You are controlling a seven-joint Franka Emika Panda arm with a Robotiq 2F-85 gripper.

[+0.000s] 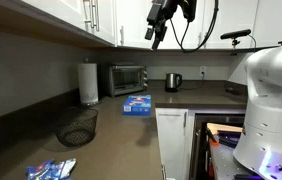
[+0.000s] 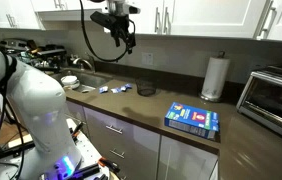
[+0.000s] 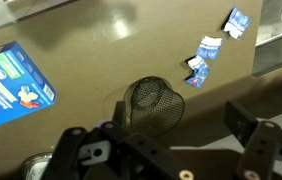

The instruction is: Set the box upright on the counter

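Plainly the fingers (image 3: 256, 135) stand apart with nothing between them, dark shapes along the bottom edge of the wrist view. In both exterior views they hang at the top of the frame, level with the upper cabinets (image 1: 71, 15) and well above the counter (image 1: 121, 140).

Just above them in the wrist view, near the centre, sits a dark wire basket (image 3: 156, 100). A few small blue-and-white packets (image 3: 211, 50) lie toward the upper right, and the rim of a sink (image 3: 281, 20) shows in that corner. The box (image 3: 11, 85), blue with a printed face, lies at the left edge of that view, flat on its broad side on the counter.

In an exterior view the box (image 1: 136, 104) sits near the middle of the frame, just in front of a toaster oven (image 1: 124, 78). A paper towel roll (image 1: 89, 83) stands to the left and a kettle (image 1: 173, 81) to the right.

By my reading, no part of the task is done: the box is untouched and on its face. What remains is the whole job: crossing over to the box, coming down, taking hold of an edge, tipping it onto a narrow side and letting go.
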